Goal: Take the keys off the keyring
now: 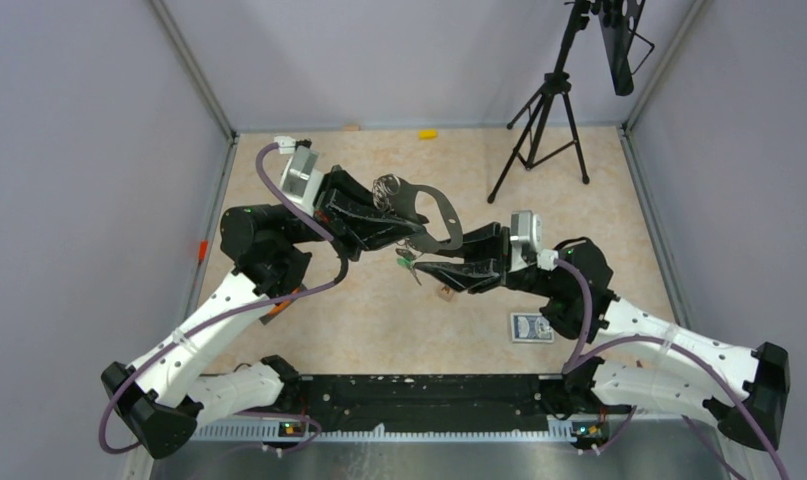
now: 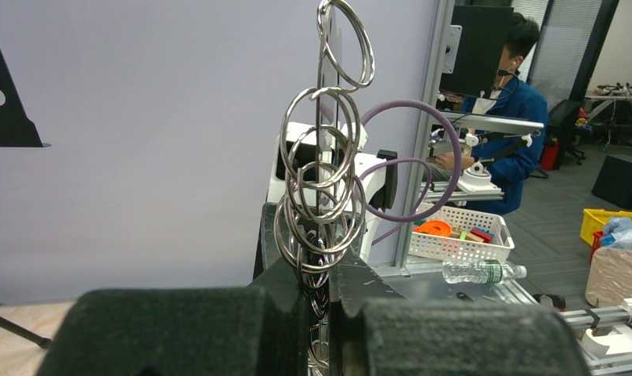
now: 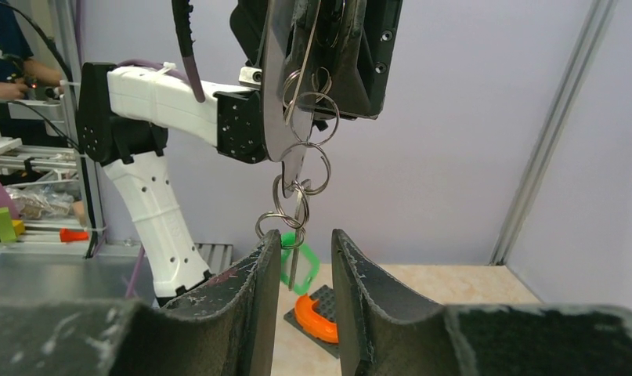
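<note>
The keyring (image 1: 441,215), a flat grey D-shaped loop, is held above the table by my left gripper (image 1: 391,224), which is shut on it. In the left wrist view the keyring (image 2: 326,117) stands edge-on between my shut jaws (image 2: 322,296), strung with several silver split rings. The keys (image 1: 408,261) hang below it on a chain of rings. In the right wrist view the green-headed key (image 3: 303,265) and a thin silvery key hang between the open jaws of my right gripper (image 3: 301,270), apart from both pads. The right gripper (image 1: 426,268) is just below the keyring.
A black tripod (image 1: 541,120) stands at the back right. A small brown cube (image 1: 445,293) and a blue card pack (image 1: 532,327) lie near the right arm. A yellow piece (image 1: 428,133) lies at the back wall. An orange piece on a grey plate (image 3: 319,315) lies near the left arm.
</note>
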Robot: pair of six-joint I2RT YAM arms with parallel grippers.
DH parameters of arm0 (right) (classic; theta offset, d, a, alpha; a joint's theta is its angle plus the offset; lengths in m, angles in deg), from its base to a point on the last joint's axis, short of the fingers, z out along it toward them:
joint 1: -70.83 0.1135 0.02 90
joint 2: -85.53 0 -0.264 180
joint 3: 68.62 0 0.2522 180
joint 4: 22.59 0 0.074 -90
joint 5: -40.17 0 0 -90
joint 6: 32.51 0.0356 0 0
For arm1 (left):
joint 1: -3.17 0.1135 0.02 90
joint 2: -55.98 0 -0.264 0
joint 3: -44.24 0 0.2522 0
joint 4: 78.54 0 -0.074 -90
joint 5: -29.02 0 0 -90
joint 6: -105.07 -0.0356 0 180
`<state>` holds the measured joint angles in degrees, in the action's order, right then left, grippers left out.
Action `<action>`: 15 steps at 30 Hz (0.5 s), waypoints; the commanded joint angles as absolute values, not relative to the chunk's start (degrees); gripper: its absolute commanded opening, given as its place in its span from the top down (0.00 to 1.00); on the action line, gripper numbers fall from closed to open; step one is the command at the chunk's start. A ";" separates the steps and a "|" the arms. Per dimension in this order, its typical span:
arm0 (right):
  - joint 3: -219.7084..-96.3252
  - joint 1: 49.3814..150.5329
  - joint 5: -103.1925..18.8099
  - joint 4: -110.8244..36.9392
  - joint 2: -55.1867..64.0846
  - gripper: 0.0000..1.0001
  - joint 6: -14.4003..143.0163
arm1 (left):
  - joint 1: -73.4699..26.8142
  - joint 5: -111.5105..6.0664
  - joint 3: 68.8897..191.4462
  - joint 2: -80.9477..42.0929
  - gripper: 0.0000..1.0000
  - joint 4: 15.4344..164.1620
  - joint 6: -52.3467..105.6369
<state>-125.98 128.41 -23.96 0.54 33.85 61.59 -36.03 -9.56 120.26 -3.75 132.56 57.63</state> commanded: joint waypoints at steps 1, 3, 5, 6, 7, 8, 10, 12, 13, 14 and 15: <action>-128.26 128.30 -22.30 4.12 33.29 0.71 63.26 | -36.12 -10.27 120.68 -2.95 1.00 135.85 58.41; -128.22 128.27 -22.00 4.48 33.10 0.71 63.46 | -36.12 -10.37 120.51 -2.91 1.00 135.94 58.43; -128.17 128.29 -21.97 4.72 32.98 0.71 63.67 | -36.12 -10.47 120.45 -2.95 1.00 135.96 58.40; -128.17 128.28 -21.89 4.82 32.98 0.71 63.65 | -36.12 -10.47 120.39 -3.02 1.00 135.98 58.44; -128.11 128.26 -21.88 4.85 32.93 0.71 63.72 | -36.12 -10.45 120.39 -3.00 1.00 136.03 58.45; -128.09 128.27 -21.88 4.95 32.99 0.71 63.81 | -36.12 -10.49 120.40 -2.95 1.00 136.03 58.45; -127.87 128.24 -21.81 5.23 33.02 0.72 64.04 | -36.12 -10.47 120.36 -2.98 1.00 136.03 58.40; -127.67 128.28 -21.80 5.62 33.03 0.74 64.24 | -36.12 -10.58 120.31 -3.07 1.00 136.12 58.35; -127.58 128.23 -21.80 5.72 33.04 0.75 64.32 | -36.12 -10.56 120.29 -3.16 1.00 136.10 58.43; -127.56 128.23 -21.80 5.89 33.01 0.76 64.35 | -36.12 -10.54 120.29 -3.24 1.00 136.20 58.44; -127.49 128.22 -21.80 5.90 33.09 0.77 64.48 | -36.12 -10.56 120.31 -3.23 1.00 136.21 58.48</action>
<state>-125.98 128.41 -22.70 2.53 32.93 63.54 -36.03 -9.59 120.24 -3.77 132.75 58.07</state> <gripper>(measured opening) 0.249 0.064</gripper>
